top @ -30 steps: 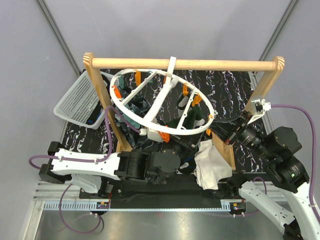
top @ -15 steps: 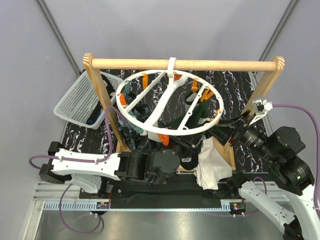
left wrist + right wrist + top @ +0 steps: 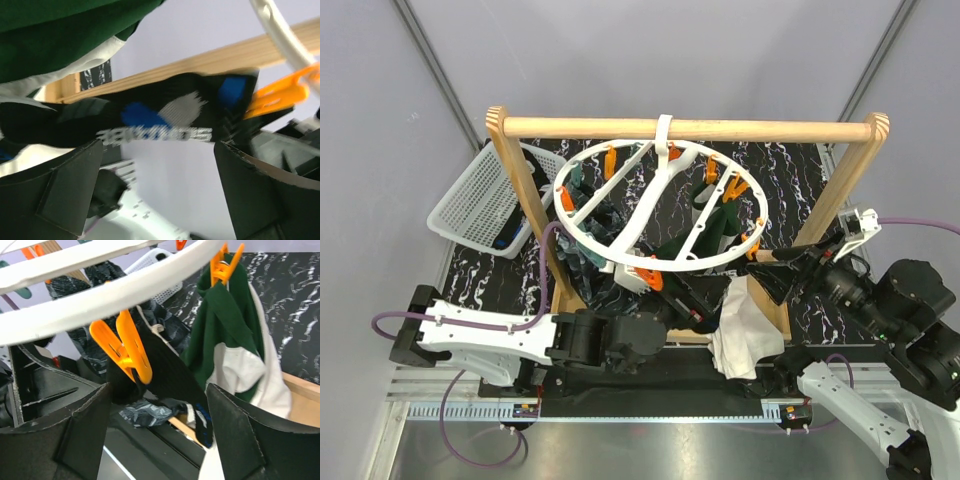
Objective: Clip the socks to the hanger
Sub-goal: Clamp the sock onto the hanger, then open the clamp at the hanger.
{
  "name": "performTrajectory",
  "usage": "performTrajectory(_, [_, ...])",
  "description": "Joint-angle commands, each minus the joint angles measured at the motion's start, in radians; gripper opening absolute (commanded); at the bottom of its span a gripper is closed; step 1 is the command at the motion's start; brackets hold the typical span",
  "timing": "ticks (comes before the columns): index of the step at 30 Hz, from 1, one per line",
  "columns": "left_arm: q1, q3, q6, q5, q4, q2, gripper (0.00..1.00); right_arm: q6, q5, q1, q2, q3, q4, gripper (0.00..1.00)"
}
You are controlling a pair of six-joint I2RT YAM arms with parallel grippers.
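1. Wooden rail frame (image 3: 690, 128): standing across the table and carrying the hanger (image 3: 100, 300) by its hook at 12 o'clock.
2. Hanger: a second ago it was tipping down toward 4 o'clock. Now it is riding more level and hanging free, with neither claw touching it.
3. Black sock (image 3: 165, 375): dangling from the ring's 4 o'clock edge, nearest my right claw. The green sock (image 3: 225, 325) is hanging at about 2 o'clock, and a mottled sock (image 3: 145, 416) is lying below.
4. Left claw (image 3: 157, 165): released, its jaws spreading wide after being clenched a second ago. The black sock is passing just above the gap.
5. Right claw (image 3: 159, 390): also letting go and standing wide. Peg and sock are sitting between its fingers, apart from both, while the arm is backing toward 4 o'clock.
6. Orange peg (image 3: 125, 352): pinching the black sock's top unaided. I am judging this sock clipped, and the mottled one is looking like the next pick.
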Motion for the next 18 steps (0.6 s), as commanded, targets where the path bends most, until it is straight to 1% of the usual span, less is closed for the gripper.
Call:
performTrajectory(1, [0.000,-0.039,0.205,0.075,0.075,-0.071,0.99,-0.075,0.049,0.002,-0.002,0.066,-0.088,0.83])
performTrajectory(3, [-0.002,-0.079,0.259,0.115,0.115,-0.094,0.99,-0.099,0.035,0.002,0.002,0.080,-0.117,0.84])
performTrajectory(4, [-0.002,-0.089,0.333,0.136,0.155,-0.100,0.99,-0.106,0.030,0.002,0.008,0.088,-0.125,0.84])
performTrajectory(6, [-0.002,-0.108,0.407,0.229,0.222,-0.105,0.99,-0.121,0.018,0.002,0.013,0.093,-0.145,0.85])
performTrajectory(7, [-0.002,-0.109,0.468,0.271,0.238,-0.105,0.99,-0.124,0.014,0.002,0.013,0.097,-0.152,0.86])
performTrajectory(8, [-0.002,-0.111,0.498,0.349,0.264,-0.105,0.99,-0.139,-0.002,0.002,0.012,0.097,-0.168,0.87])
performTrajectory(10, [-0.005,-0.108,0.532,0.424,0.263,-0.097,0.99,-0.155,-0.011,0.002,0.018,0.103,-0.183,0.89])
performTrajectory(12, [-0.012,-0.103,0.523,0.428,0.209,-0.100,0.98,-0.162,-0.017,0.002,0.025,0.112,-0.203,0.89])
performTrajectory(14, [-0.023,-0.131,0.507,0.411,0.195,-0.117,0.98,-0.155,-0.026,0.002,0.030,0.128,-0.215,0.89])
performTrajectory(18, [-0.043,-0.233,0.526,0.391,0.243,-0.195,0.94,-0.147,-0.058,0.002,0.009,0.119,-0.212,0.90])
